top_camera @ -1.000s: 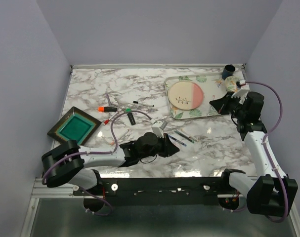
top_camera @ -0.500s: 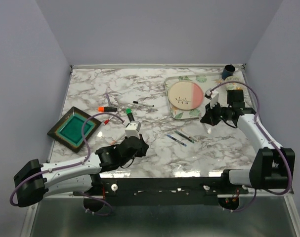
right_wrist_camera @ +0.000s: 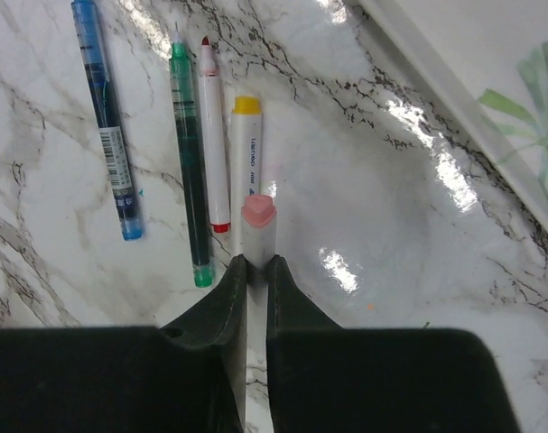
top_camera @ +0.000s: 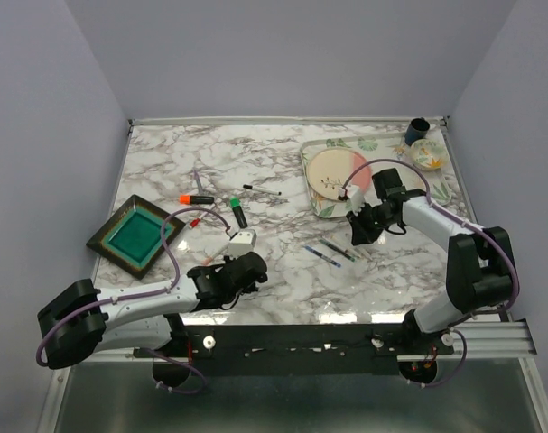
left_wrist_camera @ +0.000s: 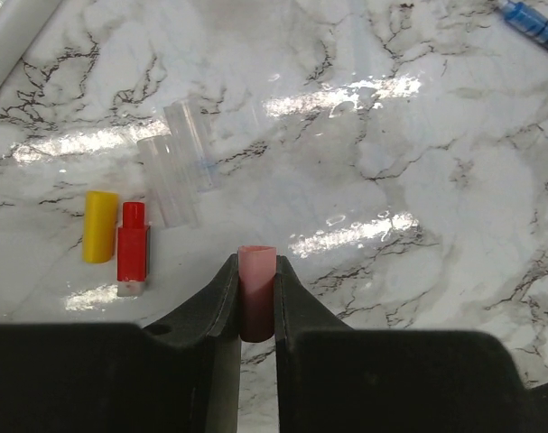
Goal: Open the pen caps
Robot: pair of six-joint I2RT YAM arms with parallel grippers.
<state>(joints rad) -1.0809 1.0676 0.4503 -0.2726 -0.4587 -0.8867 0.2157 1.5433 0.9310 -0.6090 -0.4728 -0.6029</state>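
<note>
Pink cap (left_wrist_camera: 256, 271) in left jaws, right jaws pinch pink-tipped pen (right_wrist_camera: 258, 239), tray (right_wrist_camera: 490, 63) edge near.

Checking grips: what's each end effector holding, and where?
Left end effector: pink cap, by its sides. Right end effector: white pen, barrel between jaws; grip unclear.

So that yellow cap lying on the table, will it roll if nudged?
Probably: the yellow cap looks round and lies on its side on the glossy table, so it may roll or skid. It is small, likely very light.
</note>
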